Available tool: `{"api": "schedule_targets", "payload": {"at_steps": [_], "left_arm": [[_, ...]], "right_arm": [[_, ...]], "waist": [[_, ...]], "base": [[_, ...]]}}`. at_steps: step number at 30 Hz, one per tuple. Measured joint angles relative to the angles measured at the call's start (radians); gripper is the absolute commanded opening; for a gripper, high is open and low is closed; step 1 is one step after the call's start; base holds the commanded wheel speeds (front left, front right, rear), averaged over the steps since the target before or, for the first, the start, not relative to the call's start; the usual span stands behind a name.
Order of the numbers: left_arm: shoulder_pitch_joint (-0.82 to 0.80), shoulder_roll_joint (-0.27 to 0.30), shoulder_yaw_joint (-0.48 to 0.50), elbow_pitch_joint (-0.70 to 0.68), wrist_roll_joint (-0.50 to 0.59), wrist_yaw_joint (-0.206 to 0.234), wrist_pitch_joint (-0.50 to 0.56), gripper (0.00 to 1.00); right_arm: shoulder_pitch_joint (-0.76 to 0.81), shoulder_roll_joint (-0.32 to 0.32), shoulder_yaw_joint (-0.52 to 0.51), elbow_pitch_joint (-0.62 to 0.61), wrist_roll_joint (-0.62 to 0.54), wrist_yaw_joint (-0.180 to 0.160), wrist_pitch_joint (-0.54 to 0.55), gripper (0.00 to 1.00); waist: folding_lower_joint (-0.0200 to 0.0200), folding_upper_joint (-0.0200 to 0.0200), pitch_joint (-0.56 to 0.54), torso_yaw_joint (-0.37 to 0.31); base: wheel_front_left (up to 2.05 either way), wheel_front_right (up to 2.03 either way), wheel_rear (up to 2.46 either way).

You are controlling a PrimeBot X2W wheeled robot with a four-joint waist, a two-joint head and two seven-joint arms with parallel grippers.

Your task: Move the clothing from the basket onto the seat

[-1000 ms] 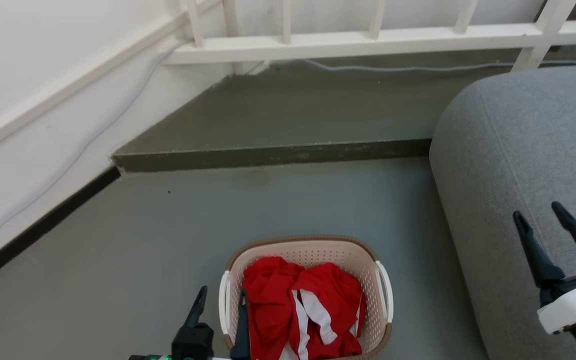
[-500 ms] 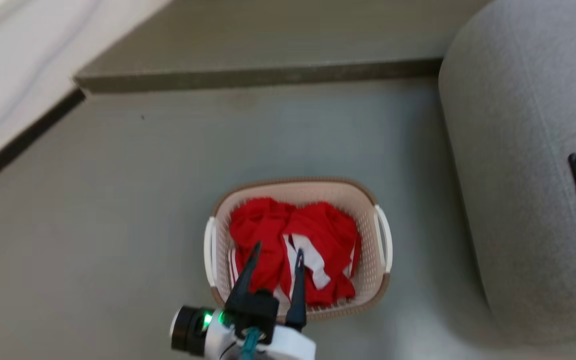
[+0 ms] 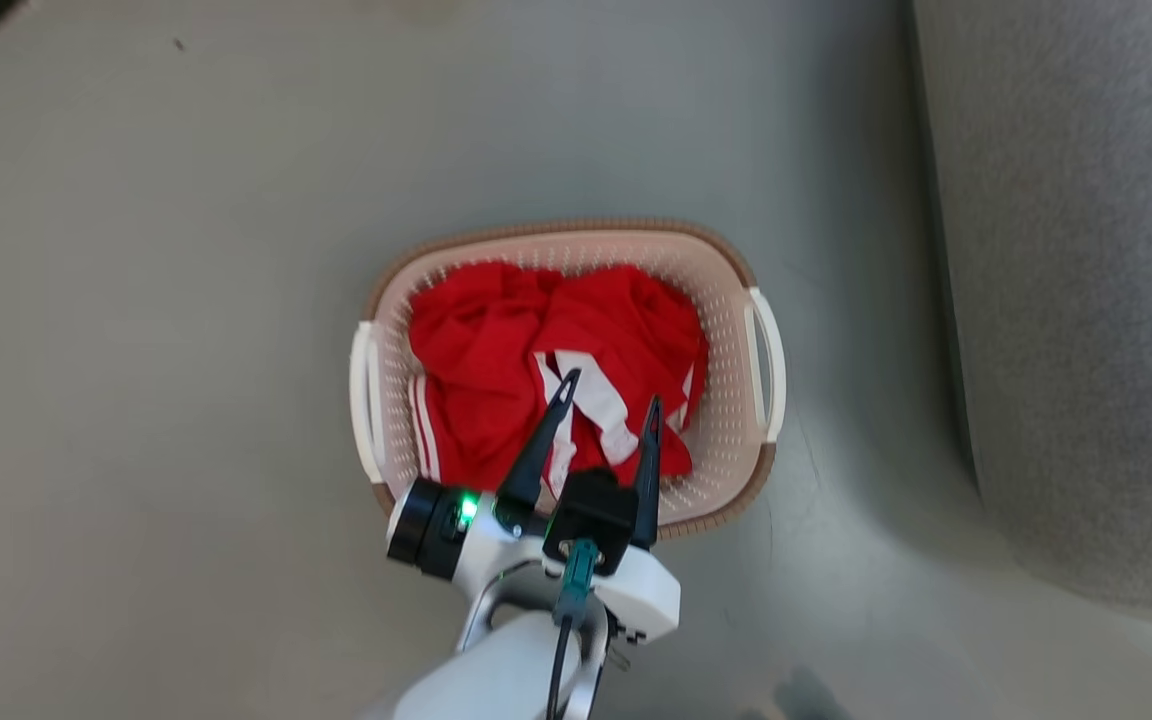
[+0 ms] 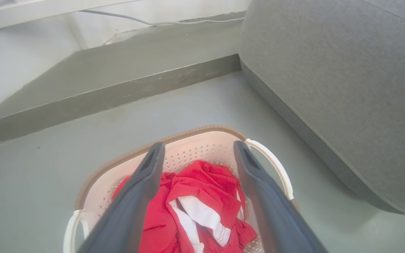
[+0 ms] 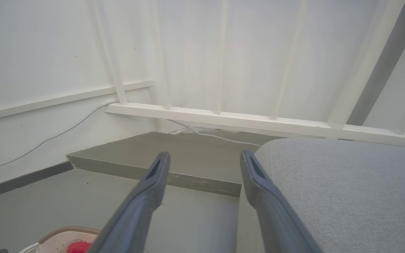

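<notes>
The red clothing (image 3: pixel 526 350) with white stripes lies bunched inside the cream basket (image 3: pixel 726 270) on the floor; both appear again in the left wrist view, clothing (image 4: pixel 202 189) and basket (image 4: pixel 202 142). My left gripper (image 3: pixel 611 392) hovers open above the near half of the clothing, nothing between its fingers (image 4: pixel 146 182). The grey seat (image 3: pixel 1076 250) stands to the right of the basket, its side large in the left wrist view (image 4: pixel 343 84). My right gripper (image 5: pixel 204 160) is open and empty, held high beside the seat (image 5: pixel 346 182), with a corner of the basket (image 5: pixel 62 235) far below.
A raised concrete step (image 4: pixel 118 84) runs behind the basket. A white railing (image 5: pixel 223 117) and wall with a loose cable (image 5: pixel 209 135) stand beyond it. Grey floor (image 3: pixel 156 300) spreads to the basket's left.
The head camera has tilted down, so the basket sits higher in view. My left gripper has moved forward over the clothing, still open. The right gripper has left the head view.
</notes>
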Motion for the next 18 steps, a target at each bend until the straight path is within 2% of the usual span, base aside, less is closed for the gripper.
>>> {"api": "schedule_targets", "payload": {"at_steps": [6,12,18], "left_arm": [[-0.150,0.000,-0.089,0.120,-0.072,0.004,-0.001,1.00],[-0.292,0.002,-0.203,0.292,-0.220,0.002,-0.001,1.00],[-0.418,0.003,-0.276,0.389,-0.306,-0.007,0.133,1.00]], "right_arm": [[-0.049,-0.007,-0.030,-0.067,0.015,0.002,0.000,1.00],[-0.116,0.007,-0.018,-0.119,0.023,0.002,-0.001,1.00],[-0.166,0.041,0.012,-0.142,0.031,0.002,-0.001,1.00]], "waist": [[0.0000,0.0000,0.111,-0.022],[0.0000,0.0000,0.217,-0.058],[-0.0001,0.0000,0.289,-0.114]], "base": [[0.00,0.00,0.00],[0.00,0.00,0.00],[0.00,0.00,0.00]]}}
